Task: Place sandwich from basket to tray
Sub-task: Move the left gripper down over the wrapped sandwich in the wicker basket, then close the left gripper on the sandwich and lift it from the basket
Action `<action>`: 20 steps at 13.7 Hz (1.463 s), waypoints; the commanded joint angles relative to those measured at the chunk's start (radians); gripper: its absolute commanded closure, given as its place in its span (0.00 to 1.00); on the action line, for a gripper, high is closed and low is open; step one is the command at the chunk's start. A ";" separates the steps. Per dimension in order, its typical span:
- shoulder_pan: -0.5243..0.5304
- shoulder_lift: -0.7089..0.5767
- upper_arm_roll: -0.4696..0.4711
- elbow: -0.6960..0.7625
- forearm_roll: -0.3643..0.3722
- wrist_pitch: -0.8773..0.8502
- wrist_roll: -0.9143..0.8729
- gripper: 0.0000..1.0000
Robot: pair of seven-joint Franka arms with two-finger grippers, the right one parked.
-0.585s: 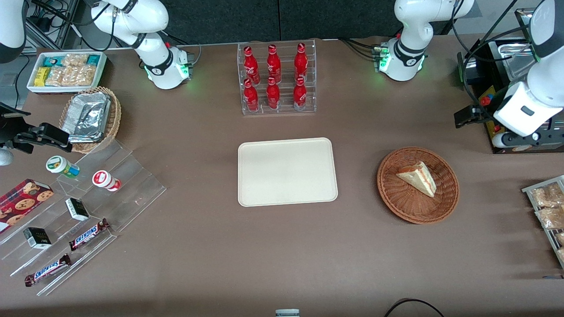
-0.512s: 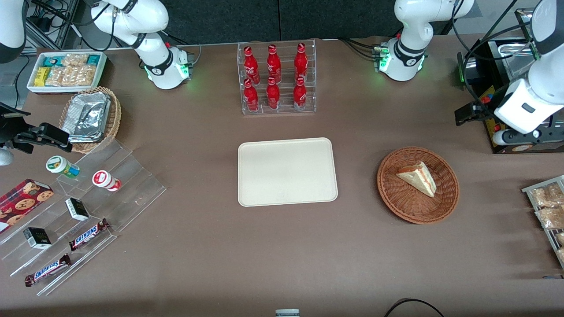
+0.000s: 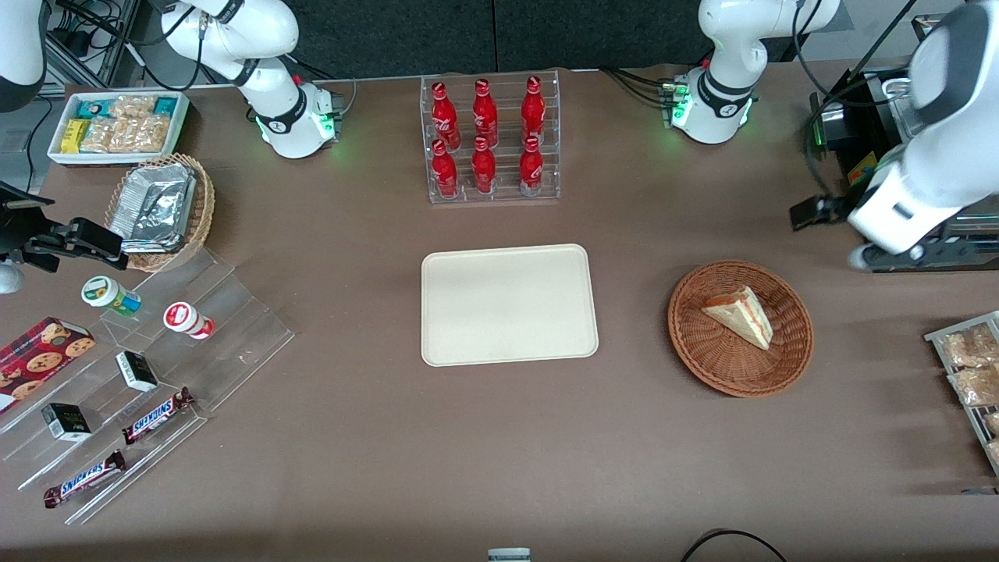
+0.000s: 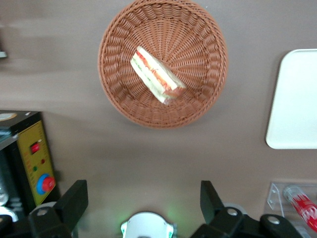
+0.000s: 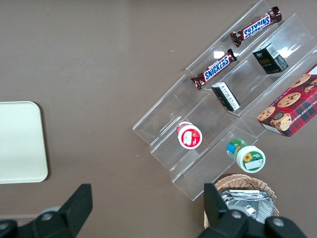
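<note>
Left gripper (image 4: 141, 198) is spread wide, holding nothing, hovering high off the round reddish-brown wicker basket (image 3: 794, 353) at roughly its 2 o'clock in the front view. Triangular white-bread sandwich wedge with pink filling (image 3: 740, 314) lies in that basket; flat cream rectangular tray (image 3: 507, 304) sits bare at the basket's 9 o'clock. Nothing done yet by my read: approach, grasp, carry and release all remain.

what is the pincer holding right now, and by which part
Nothing. The open pincer hangs above bare table, farther from the front camera than the basket, where the sandwich lies untouched.
</note>
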 commanded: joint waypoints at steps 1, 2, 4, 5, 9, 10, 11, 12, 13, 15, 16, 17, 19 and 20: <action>0.015 -0.021 0.000 -0.177 -0.004 0.168 -0.001 0.00; 0.015 -0.021 0.001 -0.230 -0.004 0.233 -0.002 0.00; 0.015 -0.009 0.011 -0.294 -0.004 0.325 -0.051 0.00; 0.015 0.005 0.014 -0.311 -0.004 0.369 -0.135 0.00; 0.015 0.039 0.012 -0.376 0.000 0.527 -0.457 0.00; 0.015 0.048 0.012 -0.393 0.000 0.573 -0.531 0.00; 0.015 0.065 0.011 -0.408 0.000 0.624 -0.606 0.00; 0.015 0.080 0.011 -0.417 0.001 0.667 -0.654 0.00; 0.013 0.097 0.009 -0.425 0.001 0.704 -0.697 0.00; 0.013 0.137 0.005 -0.425 0.001 0.762 -0.822 0.00; 0.013 0.152 0.003 -0.426 0.003 0.782 -0.850 0.00; 0.013 0.169 0.000 -0.427 0.003 0.793 -0.861 0.00; 0.013 0.194 0.000 -0.428 0.003 0.818 -0.896 0.00; 0.013 0.204 -0.002 -0.430 0.003 0.825 -0.912 0.00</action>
